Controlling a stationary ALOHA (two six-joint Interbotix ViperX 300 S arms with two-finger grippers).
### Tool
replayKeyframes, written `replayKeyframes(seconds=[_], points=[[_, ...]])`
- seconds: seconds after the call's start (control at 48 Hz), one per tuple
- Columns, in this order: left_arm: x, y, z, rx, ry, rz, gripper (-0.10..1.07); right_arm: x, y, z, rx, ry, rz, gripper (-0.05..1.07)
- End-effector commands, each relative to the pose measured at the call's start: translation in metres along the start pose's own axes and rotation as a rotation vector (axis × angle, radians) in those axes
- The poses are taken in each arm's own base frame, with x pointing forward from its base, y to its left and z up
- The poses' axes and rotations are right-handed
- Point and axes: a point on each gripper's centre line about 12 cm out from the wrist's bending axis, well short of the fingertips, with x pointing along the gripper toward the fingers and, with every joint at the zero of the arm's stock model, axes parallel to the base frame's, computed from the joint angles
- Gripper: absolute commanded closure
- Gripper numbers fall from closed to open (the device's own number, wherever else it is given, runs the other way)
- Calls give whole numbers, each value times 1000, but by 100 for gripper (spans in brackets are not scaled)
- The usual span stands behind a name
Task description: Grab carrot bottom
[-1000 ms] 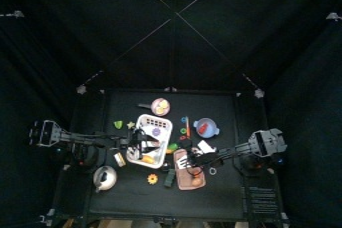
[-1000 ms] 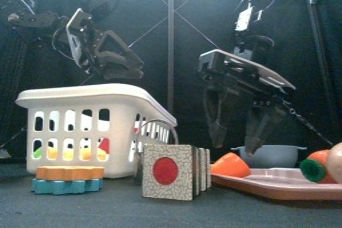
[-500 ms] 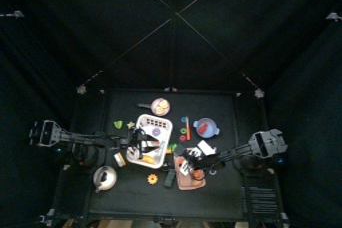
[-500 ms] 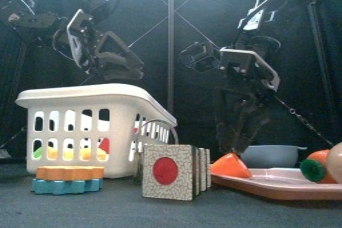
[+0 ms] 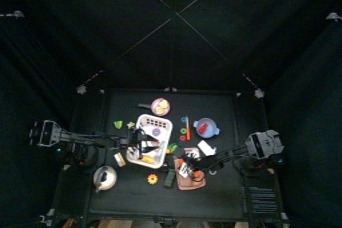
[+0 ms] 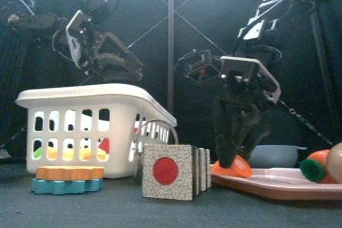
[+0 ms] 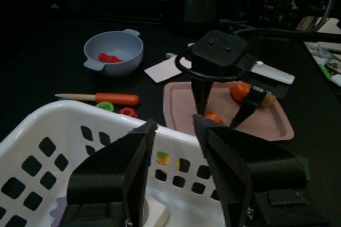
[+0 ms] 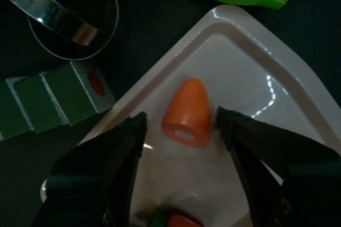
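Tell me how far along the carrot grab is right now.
Done: the right gripper is over the pink cutting board, open jaws on either side of the small bright-orange plastic carrot bottom. In hand: nothing; the carrot lies flat on the board. Left: close and lift. The left gripper hangs above the white basket.

The black desk (image 6: 120, 207) carries a white laundry-style basket (image 6: 87, 122) on its left part. Before the basket lies a flat orange and teal toy (image 6: 70, 179). Beside it stands a small card box with a red circle (image 6: 170, 170). On the right lies a pink tray (image 6: 287, 184), and behind it a blue bowl (image 7: 112, 50).
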Motion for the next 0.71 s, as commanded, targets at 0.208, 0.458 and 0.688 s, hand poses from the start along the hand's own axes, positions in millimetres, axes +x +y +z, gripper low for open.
replayKeyframes(seconds=[0.208, 0.458, 0.688], points=[[1, 1, 6, 0, -20, 3, 20, -3, 2, 4, 18, -6, 14, 26], [1, 2, 6, -1, -20, 5, 20, -1, 0, 6, 32, -2, 10, 28], [0, 1, 6, -1, -22, 3, 20, -21, 2, 15, 43, -44, 47, 28]])
